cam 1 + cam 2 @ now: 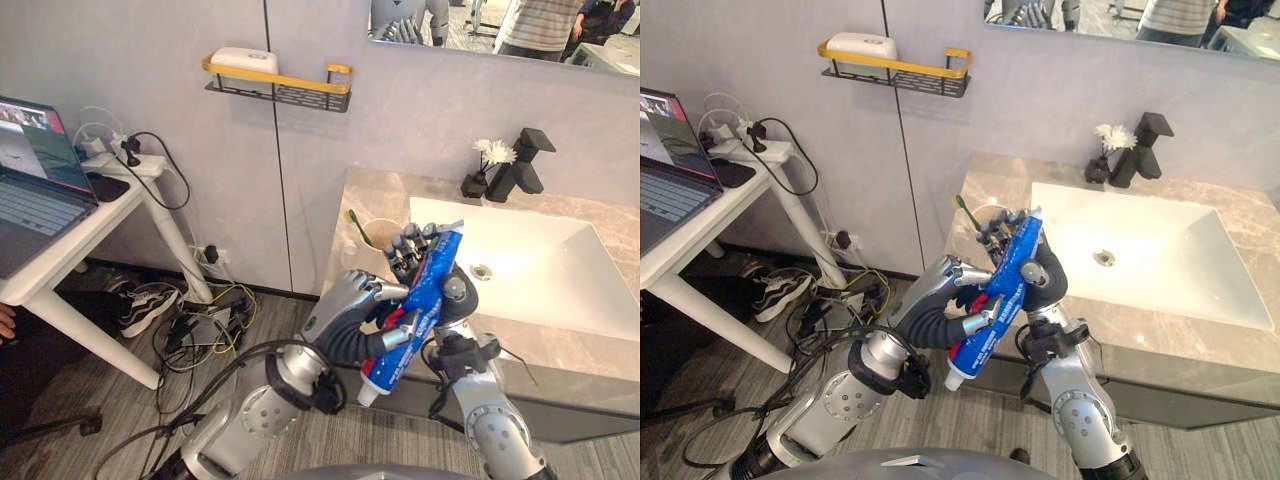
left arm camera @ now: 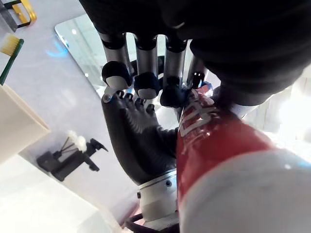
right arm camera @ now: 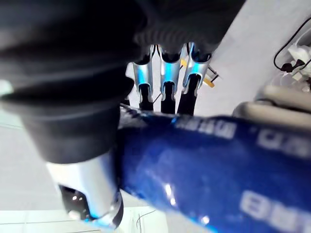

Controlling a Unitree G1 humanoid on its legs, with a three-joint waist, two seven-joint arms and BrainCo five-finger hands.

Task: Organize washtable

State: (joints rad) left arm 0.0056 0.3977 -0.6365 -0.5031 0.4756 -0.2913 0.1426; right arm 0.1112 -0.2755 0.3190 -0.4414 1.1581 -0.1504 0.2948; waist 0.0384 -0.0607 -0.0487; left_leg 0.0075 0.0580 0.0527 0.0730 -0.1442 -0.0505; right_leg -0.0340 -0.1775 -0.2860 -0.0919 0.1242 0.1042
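Observation:
A blue toothpaste tube (image 1: 425, 295) with a red band and a white cap at its low end hangs tilted in front of the washtable (image 1: 370, 195). Only my left hand holds it. My left hand (image 1: 375, 295) pinches the lower, red part between fingers and thumb, seen up close in the left wrist view as the tube (image 2: 218, 160). My right hand (image 1: 412, 252) is closing around the upper blue part; its fingers rise behind the tube and its thumb stands by the tube's right edge. In the right wrist view the tube (image 3: 209, 165) lies across that palm.
A beige cup (image 1: 380, 233) holding a green toothbrush (image 1: 354, 222) stands on the counter just behind the hands. Further right are the white sink (image 1: 530, 260), a black faucet (image 1: 525, 165) and a small flower vase (image 1: 488, 165). A wall shelf (image 1: 280, 88) carries a white box. The laptop table (image 1: 90, 215) stands to the left.

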